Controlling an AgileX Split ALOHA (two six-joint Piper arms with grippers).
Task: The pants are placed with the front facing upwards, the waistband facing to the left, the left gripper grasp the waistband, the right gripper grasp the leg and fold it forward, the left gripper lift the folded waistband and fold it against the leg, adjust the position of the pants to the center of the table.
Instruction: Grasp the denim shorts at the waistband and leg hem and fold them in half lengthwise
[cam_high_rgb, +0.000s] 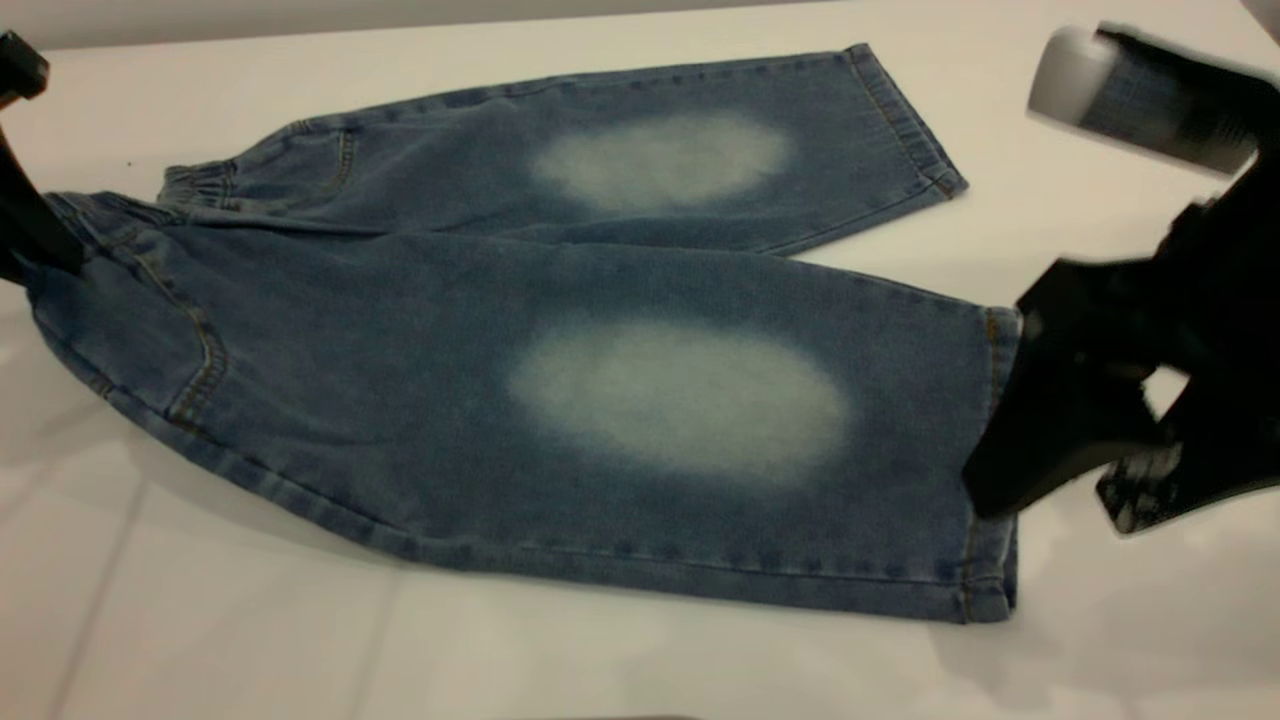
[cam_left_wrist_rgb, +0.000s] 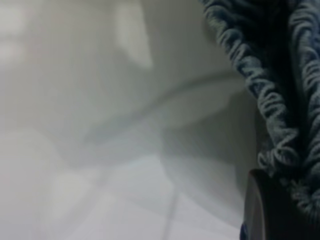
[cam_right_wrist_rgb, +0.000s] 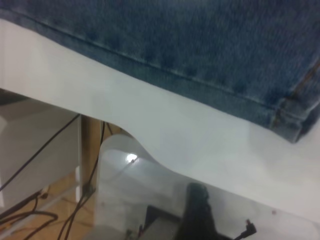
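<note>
The blue denim pants (cam_high_rgb: 450, 330) lie front up on the white table (cam_high_rgb: 250, 620), legs pointing right, a faded oval on each knee. The ruched waistband (cam_high_rgb: 195, 180) is at the left end. My left gripper (cam_high_rgb: 35, 245) sits at the waistband's near corner, shut on it. In the left wrist view the gathered waistband (cam_left_wrist_rgb: 260, 85) bunches against one black finger (cam_left_wrist_rgb: 272, 210). My right gripper (cam_high_rgb: 1055, 500) is open at the near leg's hem (cam_high_rgb: 1000, 400), one finger over the cuff. The right wrist view shows that leg's hem corner (cam_right_wrist_rgb: 292, 122).
The table's near edge (cam_right_wrist_rgb: 165, 165) runs close below the near leg. Cables and a wooden frame (cam_right_wrist_rgb: 90, 145) show beneath it. The far leg's cuff (cam_high_rgb: 910, 120) reaches toward the back right of the table.
</note>
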